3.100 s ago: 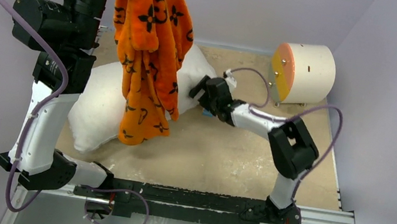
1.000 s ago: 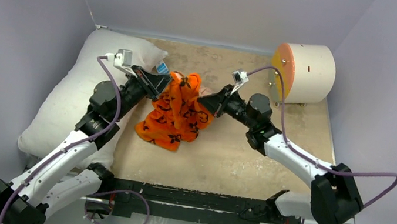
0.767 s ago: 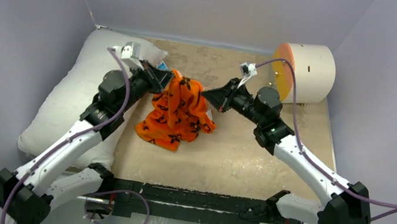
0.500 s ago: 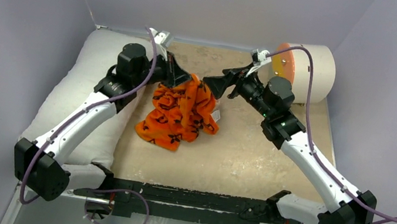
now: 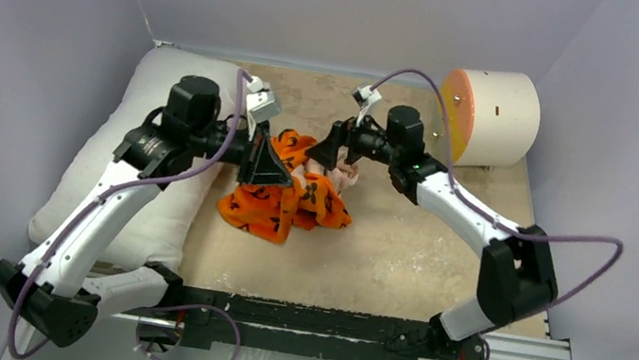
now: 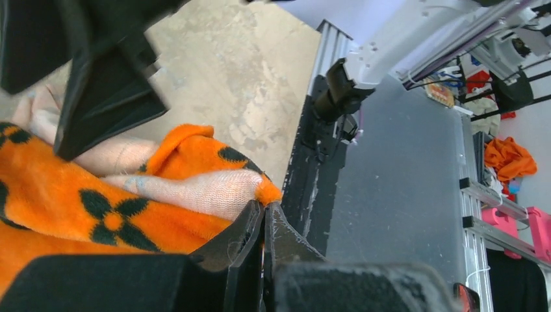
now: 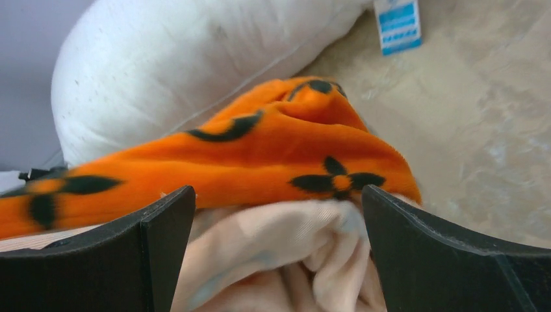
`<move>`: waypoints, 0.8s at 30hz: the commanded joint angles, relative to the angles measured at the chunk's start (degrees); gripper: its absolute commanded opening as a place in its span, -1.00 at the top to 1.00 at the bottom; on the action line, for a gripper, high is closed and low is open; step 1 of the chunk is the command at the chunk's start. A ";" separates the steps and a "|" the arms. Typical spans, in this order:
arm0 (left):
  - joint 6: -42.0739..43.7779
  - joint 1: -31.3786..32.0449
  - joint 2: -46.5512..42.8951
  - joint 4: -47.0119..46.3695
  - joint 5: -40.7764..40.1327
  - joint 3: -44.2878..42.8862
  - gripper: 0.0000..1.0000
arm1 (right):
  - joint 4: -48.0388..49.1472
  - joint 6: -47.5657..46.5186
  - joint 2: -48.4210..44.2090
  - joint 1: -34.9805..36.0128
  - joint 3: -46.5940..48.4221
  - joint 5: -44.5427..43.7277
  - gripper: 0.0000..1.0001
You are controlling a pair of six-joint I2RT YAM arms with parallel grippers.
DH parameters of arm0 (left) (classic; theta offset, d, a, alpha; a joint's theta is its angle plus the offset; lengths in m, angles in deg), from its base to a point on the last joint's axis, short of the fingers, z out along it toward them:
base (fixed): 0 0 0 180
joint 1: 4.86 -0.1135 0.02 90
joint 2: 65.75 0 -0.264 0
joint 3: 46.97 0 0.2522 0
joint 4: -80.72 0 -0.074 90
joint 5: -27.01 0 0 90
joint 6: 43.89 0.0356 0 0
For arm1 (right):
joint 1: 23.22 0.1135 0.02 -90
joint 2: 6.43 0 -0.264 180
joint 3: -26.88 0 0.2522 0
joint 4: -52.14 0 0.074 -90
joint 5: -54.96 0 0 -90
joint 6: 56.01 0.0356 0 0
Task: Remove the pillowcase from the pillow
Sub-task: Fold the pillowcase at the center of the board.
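Bright orange fabric pillowcase printed with black flowers (image 5: pixel 278 207) lies heaped on the tan surface (image 5: pixel 401 250), off the plump white rectangular pillow (image 5: pixel 120 179) and just beside it. The pillow runs along the surface's left edge. My left jaws are together, pinching an edge of the pillowcase at their tips. My right jaws stand wide apart, straddling a raised fold with pale lining showing between them, and grip nothing.
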State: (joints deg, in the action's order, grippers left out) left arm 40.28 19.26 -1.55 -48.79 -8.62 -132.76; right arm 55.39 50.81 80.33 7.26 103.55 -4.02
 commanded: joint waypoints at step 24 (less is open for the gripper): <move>3.44 -4.65 0.76 2.96 -36.46 -17.03 1.00 | -0.59 7.92 -2.60 -10.65 22.85 -1.10 1.00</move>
State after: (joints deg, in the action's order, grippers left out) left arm 41.29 17.88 -7.43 -40.50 -36.43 -140.82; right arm 59.29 62.42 83.72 -1.59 116.60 5.97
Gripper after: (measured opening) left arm 0.009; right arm 0.004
